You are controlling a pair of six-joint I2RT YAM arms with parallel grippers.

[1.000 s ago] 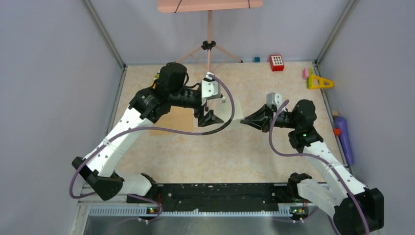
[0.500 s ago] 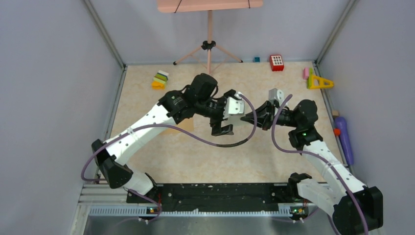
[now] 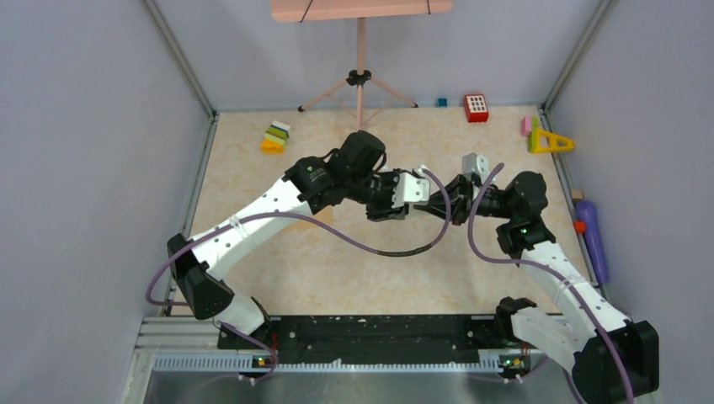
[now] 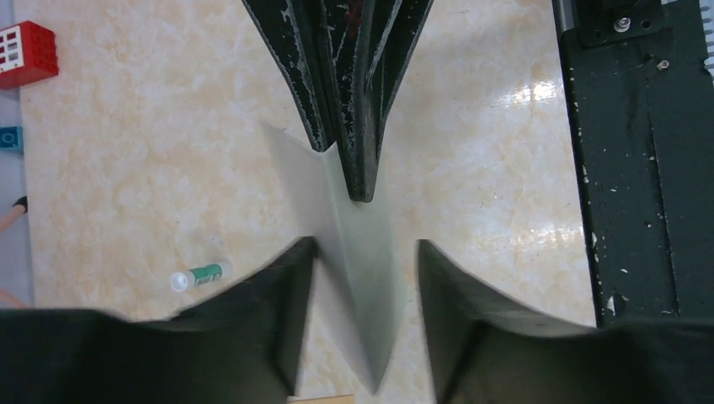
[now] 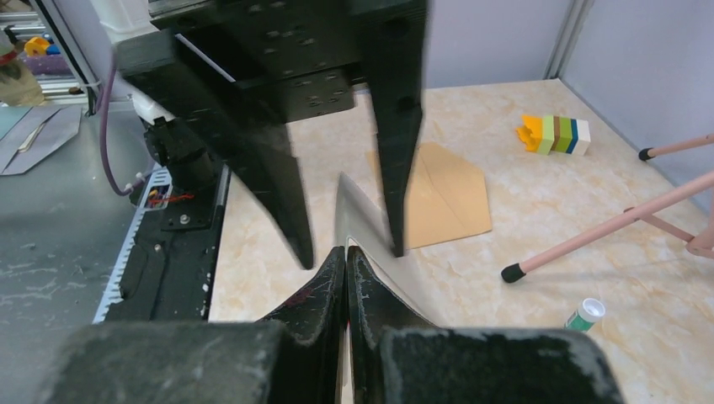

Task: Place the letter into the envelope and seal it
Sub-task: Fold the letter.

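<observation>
As it hangs over mid-desk [image 3: 354, 278]: letter [image 5: 352, 210], pinched in the closed right tool [image 5: 347, 252].
Left tool [image 4: 362, 252]: part open, astride the letter.
Envelope [image 5: 446, 198]: flat, desk's left side.
Glue stick [image 4: 198, 276]: beside a tripod foot [image 5: 510, 273].

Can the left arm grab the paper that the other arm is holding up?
Probably yes. The left gripper is open, with one jaw on either side of the letter and nothing in between. The right gripper pinches only one end, so the rest is free.
</observation>
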